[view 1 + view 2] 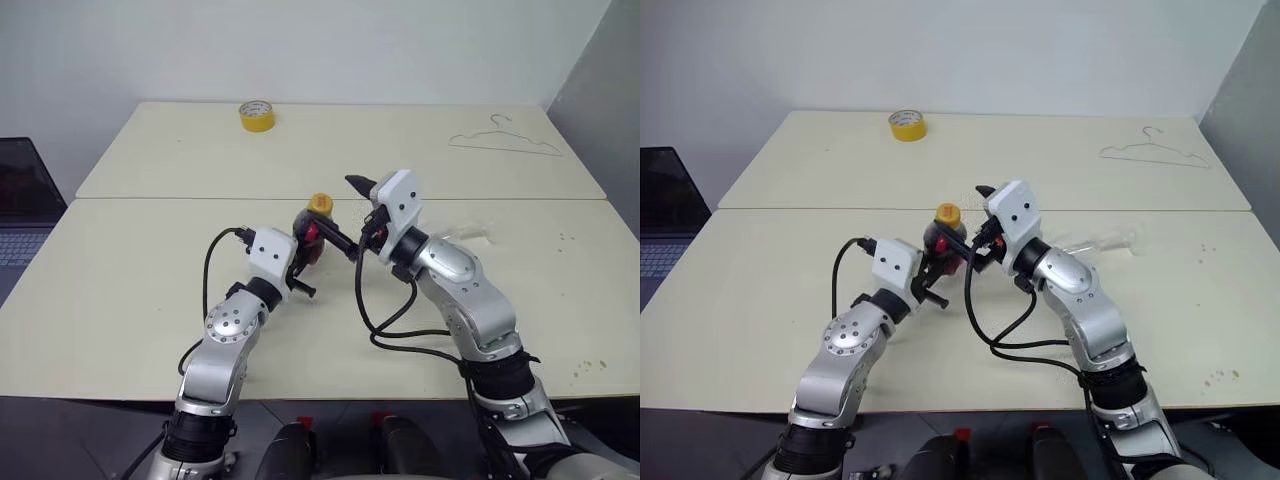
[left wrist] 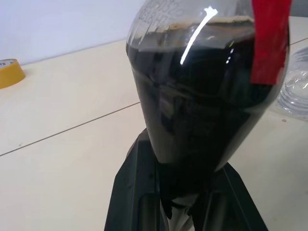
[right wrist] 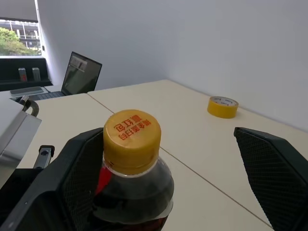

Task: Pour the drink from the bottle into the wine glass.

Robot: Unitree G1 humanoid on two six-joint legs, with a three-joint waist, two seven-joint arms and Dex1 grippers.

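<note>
My left gripper (image 1: 303,262) is shut on the lower body of the bottle (image 1: 310,238) and holds it upright just above the table, near the middle. The dark brown drink (image 2: 192,106) fills most of the round body, beside a red label (image 2: 269,43). The yellow cap (image 3: 132,139) is screwed on. My right gripper (image 1: 348,212) stands open at cap height, one finger (image 3: 82,178) close beside the neck and the other finger (image 3: 274,163) well apart. The clear wine glass (image 1: 1102,242) is on the table behind my right forearm, partly hidden; it seems to lie on its side.
A yellow tape roll (image 1: 257,115) sits at the far middle of the back table (image 1: 150,150). A wire hanger (image 1: 505,142) lies at the far right. A laptop (image 1: 20,210) stands off the left edge. A seam divides the two tables.
</note>
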